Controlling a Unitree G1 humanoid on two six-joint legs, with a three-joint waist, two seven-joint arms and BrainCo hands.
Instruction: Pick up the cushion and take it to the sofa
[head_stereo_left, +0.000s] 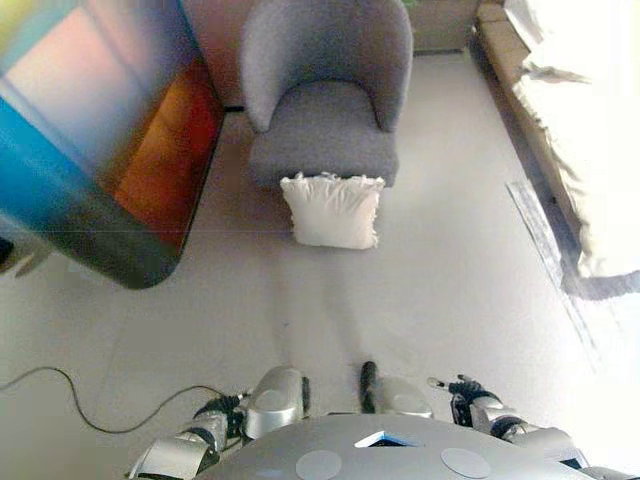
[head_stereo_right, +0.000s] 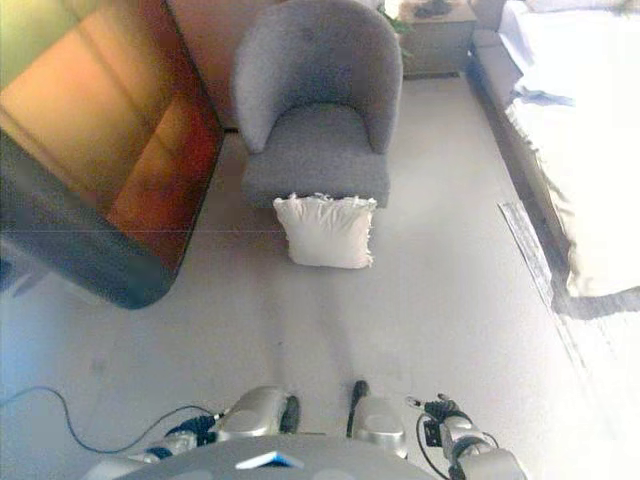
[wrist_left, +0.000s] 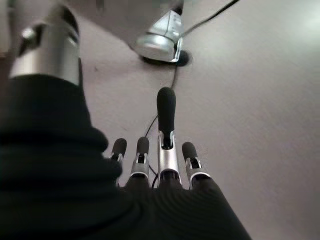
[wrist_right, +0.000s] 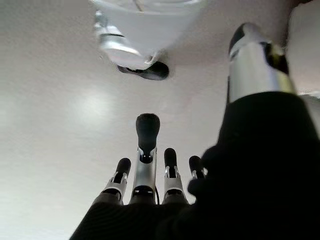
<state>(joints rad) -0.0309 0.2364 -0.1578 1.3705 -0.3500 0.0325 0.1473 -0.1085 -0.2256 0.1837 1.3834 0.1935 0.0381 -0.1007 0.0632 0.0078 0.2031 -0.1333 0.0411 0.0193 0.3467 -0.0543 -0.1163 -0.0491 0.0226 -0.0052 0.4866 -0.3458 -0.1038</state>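
A white cushion (head_stereo_left: 332, 210) with a frilled top edge stands on the pale floor and leans against the front of a grey armchair (head_stereo_left: 325, 95). It is straight ahead of me, well out of reach of both hands. My left hand (head_stereo_left: 218, 410) hangs low at my left side; in the left wrist view its fingers (wrist_left: 166, 150) are straight and hold nothing. My right hand (head_stereo_left: 468, 398) hangs low at my right side; in the right wrist view its fingers (wrist_right: 146, 165) are straight and hold nothing.
A large dark-framed panel (head_stereo_left: 100, 130) with a colourful face leans in at the left. A long low piece of furniture under a pale cover (head_stereo_left: 580, 130) runs along the right, with a grey strip (head_stereo_left: 540, 240) on the floor beside it. A low cabinet (head_stereo_right: 430, 35) stands at the back.
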